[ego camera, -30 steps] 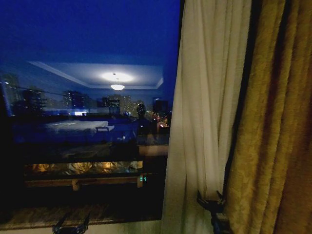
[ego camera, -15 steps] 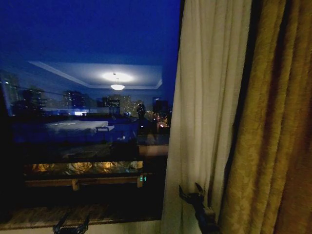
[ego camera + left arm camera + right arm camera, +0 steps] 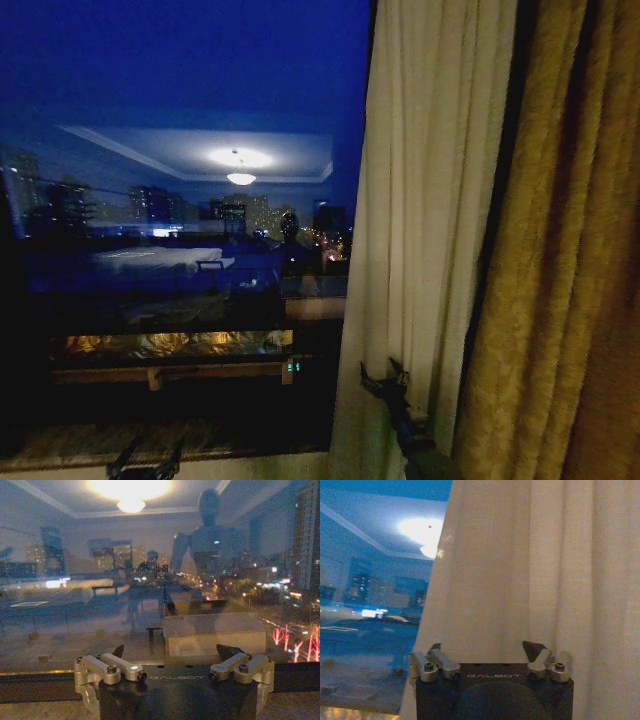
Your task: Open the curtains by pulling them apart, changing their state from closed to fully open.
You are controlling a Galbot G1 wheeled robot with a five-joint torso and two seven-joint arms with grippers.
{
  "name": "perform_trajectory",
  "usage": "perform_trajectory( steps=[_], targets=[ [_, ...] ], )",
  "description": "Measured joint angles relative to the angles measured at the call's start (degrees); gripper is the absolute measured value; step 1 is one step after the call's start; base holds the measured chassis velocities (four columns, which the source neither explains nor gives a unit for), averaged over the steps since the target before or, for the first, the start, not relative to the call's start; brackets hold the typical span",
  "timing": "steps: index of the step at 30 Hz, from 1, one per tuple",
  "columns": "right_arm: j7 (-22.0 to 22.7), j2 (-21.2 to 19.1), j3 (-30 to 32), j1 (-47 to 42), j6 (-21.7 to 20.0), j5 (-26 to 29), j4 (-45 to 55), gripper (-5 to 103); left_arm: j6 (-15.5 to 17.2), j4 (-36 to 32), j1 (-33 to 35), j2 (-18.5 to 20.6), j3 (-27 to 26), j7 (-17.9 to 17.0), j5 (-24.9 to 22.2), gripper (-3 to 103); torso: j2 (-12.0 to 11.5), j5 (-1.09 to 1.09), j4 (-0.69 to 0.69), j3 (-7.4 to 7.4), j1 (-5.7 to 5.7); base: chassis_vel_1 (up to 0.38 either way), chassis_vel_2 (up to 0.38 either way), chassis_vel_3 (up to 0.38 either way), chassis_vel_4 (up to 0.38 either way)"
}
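Note:
One sheer cream curtain [image 3: 430,200] hangs gathered in pleats to the right of the bare window glass [image 3: 180,200]. My right gripper [image 3: 382,372] is low in front of this panel's left part, open. In the right wrist view the right gripper [image 3: 484,650] faces the curtain [image 3: 520,570] with nothing clamped between its fingers. My left gripper [image 3: 148,464] sits low at the bottom left near the sill. In the left wrist view the left gripper [image 3: 172,652] is open and points at the glass.
A thick golden-brown drape [image 3: 570,250] hangs just right of the sheer panel. A stone window sill [image 3: 100,440] runs along the bottom of the dark window. The glass reflects a ceiling lamp [image 3: 240,177] and the room.
My right gripper has moved left and slightly up, from the seam between the sheer panel and the brown drape to the front of the sheer panel. The left gripper has stayed put.

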Motion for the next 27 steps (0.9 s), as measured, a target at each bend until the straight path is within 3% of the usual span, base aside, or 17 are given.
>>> perform_trajectory(
  steps=[8, 10, 11, 14, 16, 17, 20, 27],
  targets=[
    [-0.3, 0.0, -0.4, -0.6, -0.1, 1.4, 0.4, 50, 0.0, -0.2, 0.2, -0.1, -0.1, 0.0, 0.1, 100, 0.0, 0.0, 0.01, 0.0, 0.0, 0.0, 0.0, 0.0, 0.0],
    [-0.3, 0.0, -0.4, -0.6, -0.1, 1.5, 0.4, 50, 0.0, -0.3, 0.2, -0.1, -0.1, 0.0, 0.1, 100, 0.0, 0.0, 0.01, 0.0, 0.0, 0.0, 0.0, 0.0, 0.0],
    [-0.2, 0.0, -0.5, -0.3, -0.2, 1.8, 0.4, 40, 0.0, -0.4, 0.2, -0.1, -0.1, 0.0, 0.1, 100, 0.0, 0.0, 0.01, 0.0, 0.0, 0.0, 0.0, 0.0, 0.0],
    [0.0, 0.0, -0.5, -0.2, -0.2, 2.1, 0.4, 40, 0.0, -0.4, 0.2, -0.1, -0.2, 0.0, 0.1, 100, 0.0, 0.0, 0.01, 0.0, 0.0, 0.0, 0.0, 0.0, 0.0],
    [0.1, 0.0, -0.6, -0.2, -0.3, 2.4, 0.4, 22, 0.0, -0.4, 0.2, 0.0, -0.2, 0.0, 0.1, 100, 0.0, 0.0, 0.01, 0.0, 0.0, 0.0, 0.0, 0.0, 0.0],
    [0.1, 0.0, -0.6, -0.2, -0.3, 2.4, 0.4, 22, 0.0, -0.4, 0.2, 0.0, -0.2, 0.0, 0.1, 100, 0.0, 0.0, 0.01, 0.0, 0.0, 0.0, 0.0, 0.0, 0.0],
    [0.2, 0.0, -0.6, -0.3, -0.3, 2.8, 0.5, 7, 0.0, -0.2, 0.2, 0.0, -0.2, 0.0, 0.1, 100, 0.0, 0.0, 0.01, 0.0, 0.0, 0.0, 0.0, 0.0, 0.0],
    [0.1, 0.0, -0.8, -0.4, -0.3, 3.4, 1.1, 0, 0.0, 0.1, 0.0, 0.1, -0.1, 0.0, 0.1, 100, 0.0, 0.0, 0.01, 0.0, 0.0, 0.0, 0.0, 0.0, 0.0]
  ],
)
